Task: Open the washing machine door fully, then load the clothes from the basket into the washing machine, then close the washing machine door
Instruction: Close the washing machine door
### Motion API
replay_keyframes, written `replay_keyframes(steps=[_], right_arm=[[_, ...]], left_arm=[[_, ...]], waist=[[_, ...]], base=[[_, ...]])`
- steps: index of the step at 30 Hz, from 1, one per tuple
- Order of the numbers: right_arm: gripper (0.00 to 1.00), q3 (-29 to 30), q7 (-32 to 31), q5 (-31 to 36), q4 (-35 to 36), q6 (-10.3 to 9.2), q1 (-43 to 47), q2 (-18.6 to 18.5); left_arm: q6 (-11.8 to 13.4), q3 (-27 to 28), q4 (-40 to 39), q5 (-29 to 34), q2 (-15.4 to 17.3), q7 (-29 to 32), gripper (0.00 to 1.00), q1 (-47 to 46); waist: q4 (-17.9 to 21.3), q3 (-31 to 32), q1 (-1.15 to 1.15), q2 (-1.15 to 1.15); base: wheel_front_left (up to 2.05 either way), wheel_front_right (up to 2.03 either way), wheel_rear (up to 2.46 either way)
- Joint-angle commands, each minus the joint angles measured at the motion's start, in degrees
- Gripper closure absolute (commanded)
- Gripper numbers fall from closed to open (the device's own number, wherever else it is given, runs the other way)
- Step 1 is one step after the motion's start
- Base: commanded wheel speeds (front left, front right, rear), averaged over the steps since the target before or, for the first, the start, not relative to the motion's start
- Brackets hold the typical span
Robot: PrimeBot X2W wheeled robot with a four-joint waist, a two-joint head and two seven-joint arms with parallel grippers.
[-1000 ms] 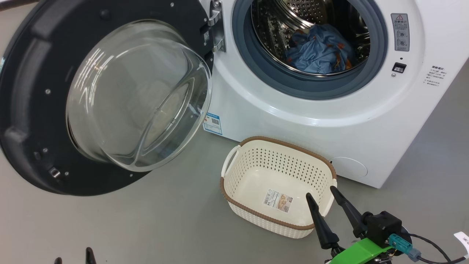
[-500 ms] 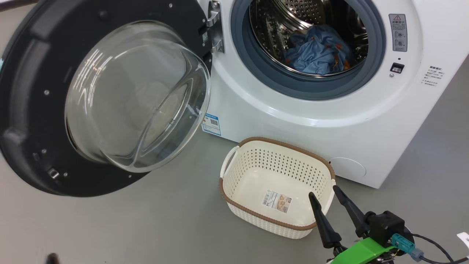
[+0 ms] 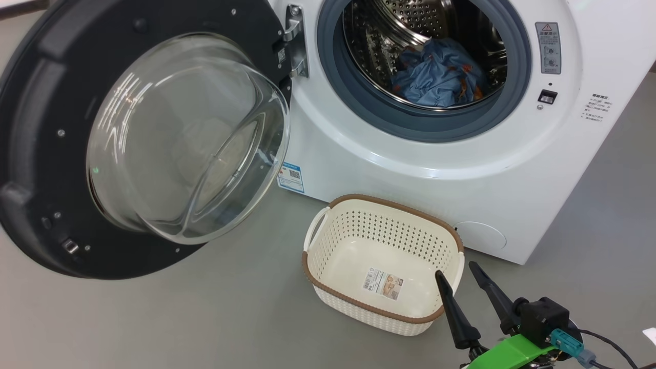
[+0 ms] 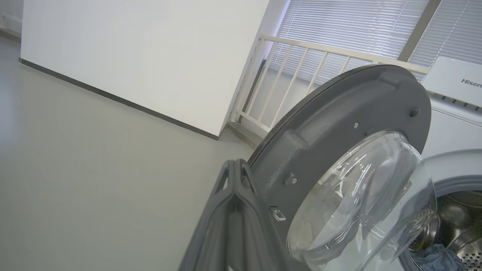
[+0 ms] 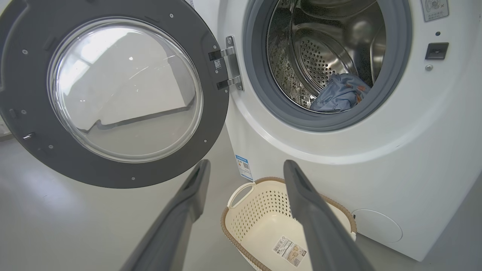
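Observation:
The washing machine door (image 3: 169, 138) stands swung wide open to the left, its glass bowl facing me. The clothes (image 3: 438, 77), blue with orange marks, lie inside the steel drum of the washing machine (image 3: 410, 169). The basket (image 3: 389, 230) sits on the floor in front of the machine with only a label in it. My right gripper (image 3: 455, 270) hangs open at the basket's near right corner, holding nothing. In the right wrist view its fingers (image 5: 301, 195) frame the basket (image 5: 256, 214) below the clothes (image 5: 339, 98). My left gripper (image 4: 234, 165) is shut on nothing, close beside the door's rim (image 4: 339, 124).
Grey floor (image 3: 205, 318) spreads around the machine and basket. The left wrist view takes in a white wall (image 4: 131, 56) with a dark skirting, a white railing (image 4: 301, 67) and window blinds behind the door. A blue label (image 3: 291, 177) marks the machine's lower left corner.
The left gripper's fingertips, apart at the head view's lower left a second ago, have dropped out of that view and closed. The head camera has shifted slightly. Door, basket and clothes stay put.

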State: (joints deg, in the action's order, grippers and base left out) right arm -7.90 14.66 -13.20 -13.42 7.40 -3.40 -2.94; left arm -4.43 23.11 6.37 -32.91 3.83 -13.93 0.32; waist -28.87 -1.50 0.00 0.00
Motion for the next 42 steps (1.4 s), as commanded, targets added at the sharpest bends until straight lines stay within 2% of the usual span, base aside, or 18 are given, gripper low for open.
replay_keyframes(steps=[1, 5, 8, 16, 21, 25, 30, 42], right_arm=[[0.00, -1.17, 0.34, 0.06, 1.68, 0.09, -0.64, 0.06], [0.00, -0.72, 0.34, 0.07, 1.92, 0.09, 0.03, 0.06], [0.00, -0.80, 0.34, 0.22, 1.89, 0.09, 0.21, 0.06], [0.00, -0.92, 0.09, 1.11, 1.85, 0.09, -0.61, 0.06], [0.00, -0.98, -0.80, 1.69, 2.61, 0.09, -1.06, -0.02], [0.00, -0.95, -1.39, 1.73, 3.22, 0.09, -1.40, -0.41], [0.00, -1.10, -2.15, 1.71, 3.87, 0.09, -1.72, -0.81], [0.00, -1.01, -3.14, 1.49, 4.96, 0.09, -1.82, -1.37]], left_arm=[[-0.76, 2.54, -0.46, -1.18, 2.84, 0.61, 1.00, -3.07], [-1.83, 5.41, 4.03, -9.27, 6.27, 4.53, 1.00, -8.57], [-2.40, 8.32, 8.30, -19.81, 7.47, 10.08, 1.00, -13.43], [-2.91, 13.00, 18.22, -34.27, 14.61, 19.39, 1.00, -22.13], [-2.44, 15.83, 24.17, -40.66, 18.20, 24.66, 1.00, -26.51], [-1.86, 16.33, 26.86, -43.20, 20.42, 28.27, 1.00, -29.01], [-2.04, 17.69, 28.88, -45.93, 21.62, 30.11, 1.00, -31.03], [-1.50, 17.88, 32.82, -45.42, 22.72, 30.67, 1.00, -29.71]], waist=[[0.11, 0.11, 0.00, 0.00], [0.56, 0.30, 0.00, 0.00], [1.19, 0.12, 0.00, 0.00], [3.17, -0.91, 0.00, 0.00], [4.55, -1.99, 0.00, 0.00], [5.64, -2.93, 0.00, 0.00], [7.15, -3.75, 0.00, 0.00], [10.21, -4.20, 0.00, 0.00]], base=[[0.00, 0.00, 0.00], [0.00, 0.00, 0.00], [0.00, 0.00, 0.00], [0.00, 0.00, 0.00], [0.00, 0.00, 0.00], [0.00, 0.00, 0.00], [0.00, 0.00, 0.00], [0.00, 0.00, 0.00]])
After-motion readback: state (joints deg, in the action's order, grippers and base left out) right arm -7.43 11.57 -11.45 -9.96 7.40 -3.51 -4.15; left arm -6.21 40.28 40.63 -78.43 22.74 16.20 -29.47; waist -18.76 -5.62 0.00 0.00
